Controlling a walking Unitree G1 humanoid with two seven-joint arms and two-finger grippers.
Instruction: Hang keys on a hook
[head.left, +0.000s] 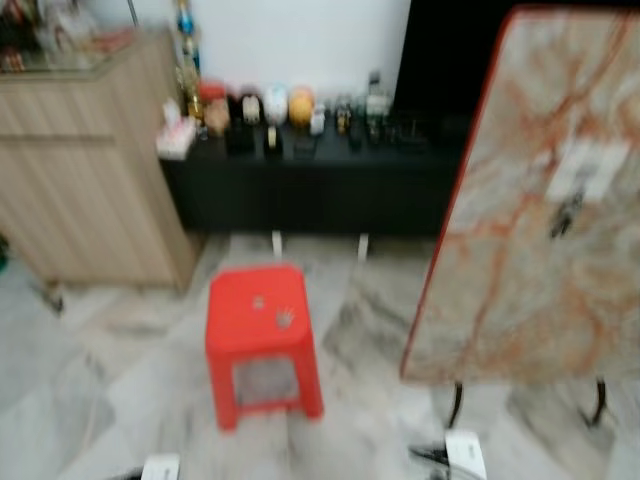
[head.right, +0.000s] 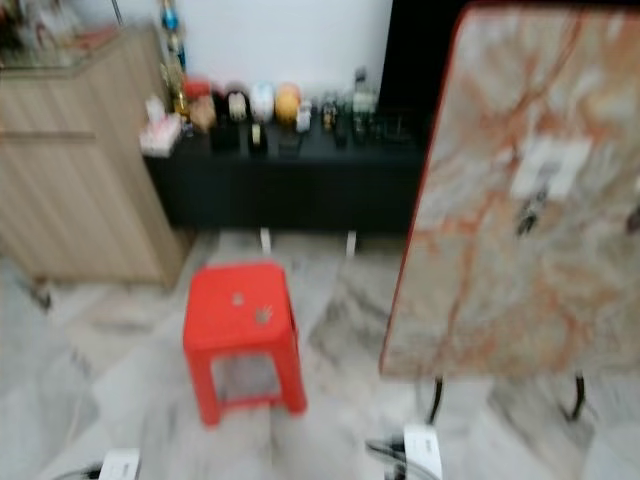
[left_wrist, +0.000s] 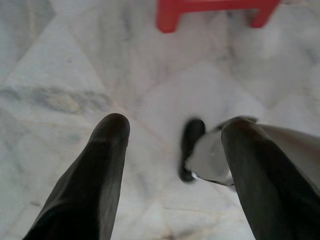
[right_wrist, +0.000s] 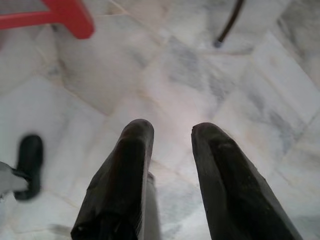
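Note:
The picture is blurred. A red plastic stool (head.left: 258, 330) stands on the marble floor, with a small greyish object (head.left: 285, 317) on its seat, and a smaller spot (head.left: 258, 301) beside it. To the right leans a marble-patterned board (head.left: 520, 260) with a red edge. It carries a white plate (head.left: 585, 170) with a bunch of keys hanging from it. My left gripper (left_wrist: 176, 125) hangs open over bare floor, short of the stool's legs (left_wrist: 167, 17). My right gripper (right_wrist: 172, 129) is open too, low over the floor, with nothing in it.
A black low cabinet (head.left: 310, 190) with jars and bottles runs along the back wall. At the left stands a wooden cabinet (head.left: 90, 170). The board's black legs (head.left: 455, 405) rest on the floor at the right. A black and white foot (left_wrist: 192, 150) lies below my grippers.

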